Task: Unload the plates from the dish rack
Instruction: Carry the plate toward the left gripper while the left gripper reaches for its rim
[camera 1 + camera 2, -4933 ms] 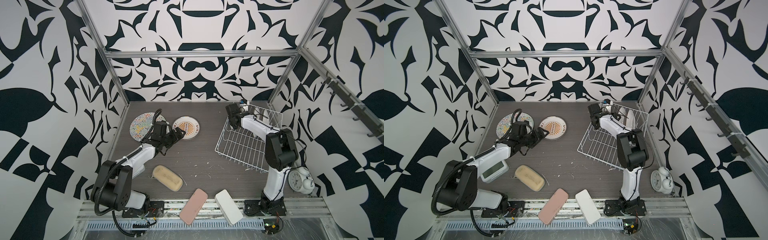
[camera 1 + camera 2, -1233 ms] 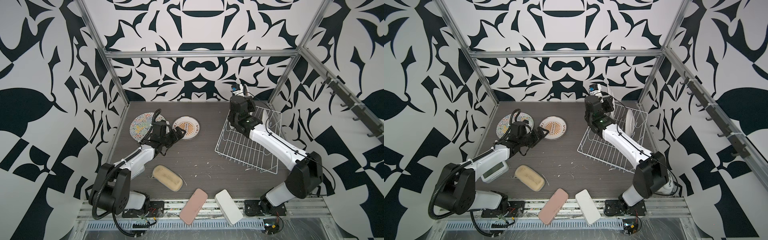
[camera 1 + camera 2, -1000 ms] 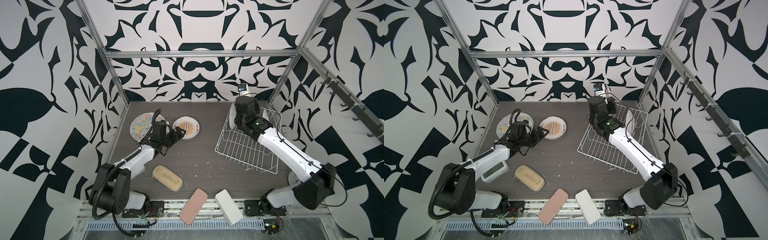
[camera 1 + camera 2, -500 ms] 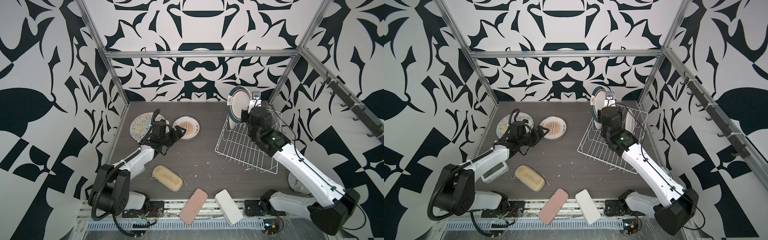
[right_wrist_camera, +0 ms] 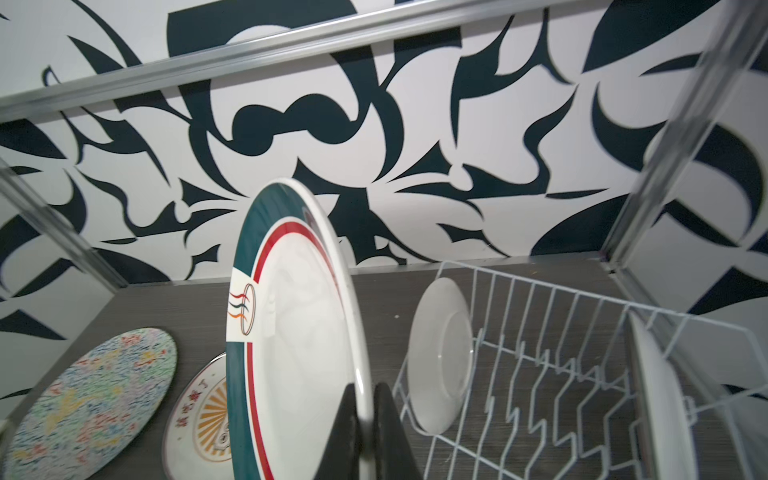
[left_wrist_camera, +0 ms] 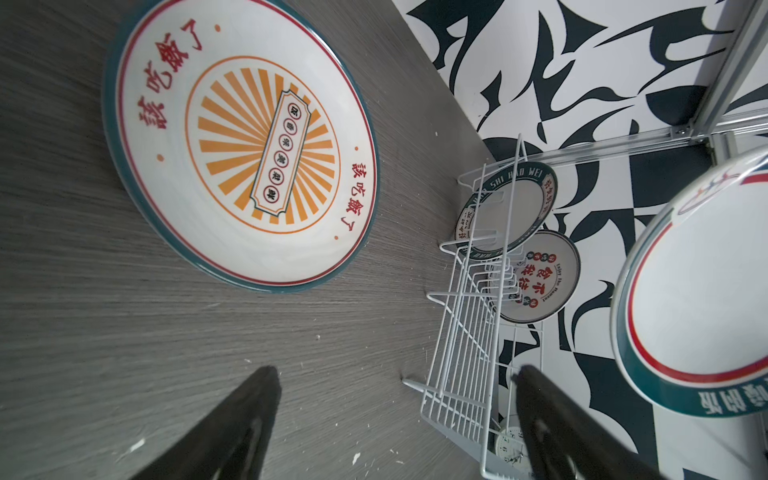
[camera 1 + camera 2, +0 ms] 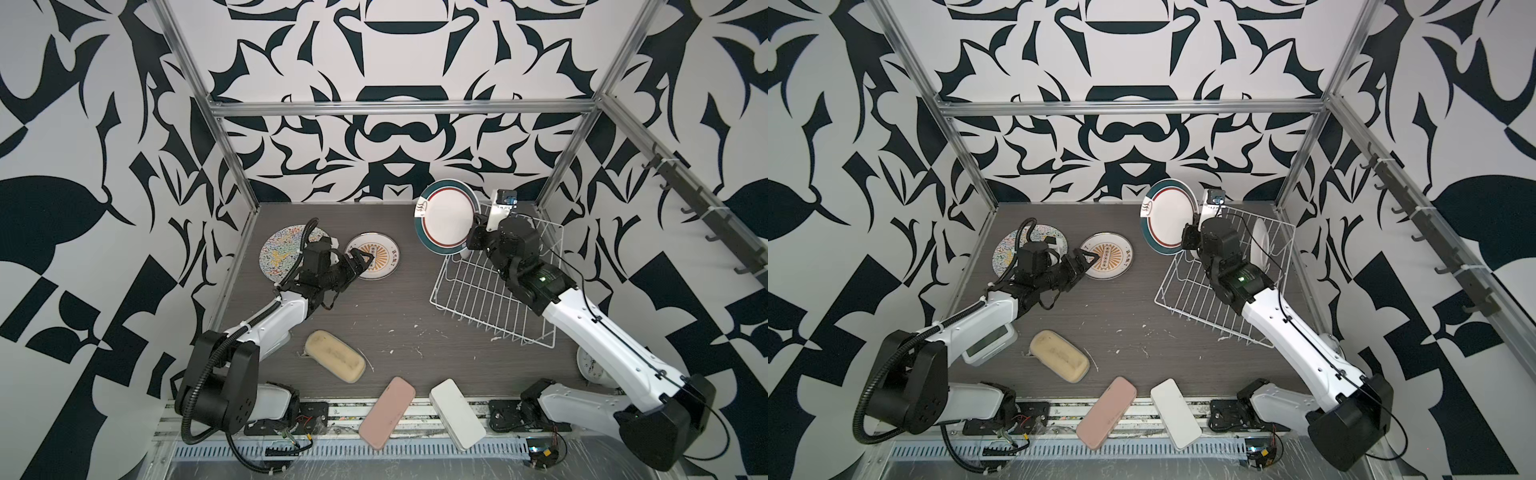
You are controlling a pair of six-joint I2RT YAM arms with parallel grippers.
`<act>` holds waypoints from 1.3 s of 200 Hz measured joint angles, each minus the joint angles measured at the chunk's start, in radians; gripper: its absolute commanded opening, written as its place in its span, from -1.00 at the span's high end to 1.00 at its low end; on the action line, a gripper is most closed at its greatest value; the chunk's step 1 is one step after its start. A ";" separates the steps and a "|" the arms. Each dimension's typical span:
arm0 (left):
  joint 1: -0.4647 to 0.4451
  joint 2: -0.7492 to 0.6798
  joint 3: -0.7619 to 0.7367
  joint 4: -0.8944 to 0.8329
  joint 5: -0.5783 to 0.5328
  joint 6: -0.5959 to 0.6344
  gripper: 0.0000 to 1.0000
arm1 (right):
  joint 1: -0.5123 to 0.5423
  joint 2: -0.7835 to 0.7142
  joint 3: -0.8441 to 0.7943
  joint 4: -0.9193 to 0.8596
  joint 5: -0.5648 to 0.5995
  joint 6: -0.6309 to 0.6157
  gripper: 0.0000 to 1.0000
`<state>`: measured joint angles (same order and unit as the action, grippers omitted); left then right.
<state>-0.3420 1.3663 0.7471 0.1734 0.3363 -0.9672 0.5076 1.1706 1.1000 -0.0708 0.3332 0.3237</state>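
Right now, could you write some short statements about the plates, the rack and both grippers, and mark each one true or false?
1. The right gripper is shut on the rim of the green-rimmed plate. True.
2. The left gripper holds the sunburst plate. False: it is open and holds nothing.
3. The rack has no plates in it. False: the lettered plate and the red-character plate stand in it.
4. The sunburst plate and the squiggle plate lie flat on the table. True.
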 measured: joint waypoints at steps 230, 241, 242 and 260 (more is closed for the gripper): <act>0.023 0.157 -0.023 0.330 0.226 -0.168 -0.32 | 0.000 0.197 -0.239 0.234 -0.344 0.542 1.00; 0.023 0.172 -0.022 0.345 0.233 -0.182 -0.21 | 0.000 0.200 -0.240 0.238 -0.351 0.553 1.00; 0.023 0.173 -0.022 0.346 0.234 -0.182 -0.21 | 0.000 0.200 -0.240 0.238 -0.351 0.554 1.00; 0.023 0.192 -0.022 0.366 0.247 -0.200 -0.05 | 0.000 0.201 -0.241 0.246 -0.360 0.567 1.00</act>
<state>-0.3191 1.5585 0.7250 0.5396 0.5831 -1.1667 0.5076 1.3712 0.8589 0.1749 -0.0265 0.8906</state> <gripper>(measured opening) 0.563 0.083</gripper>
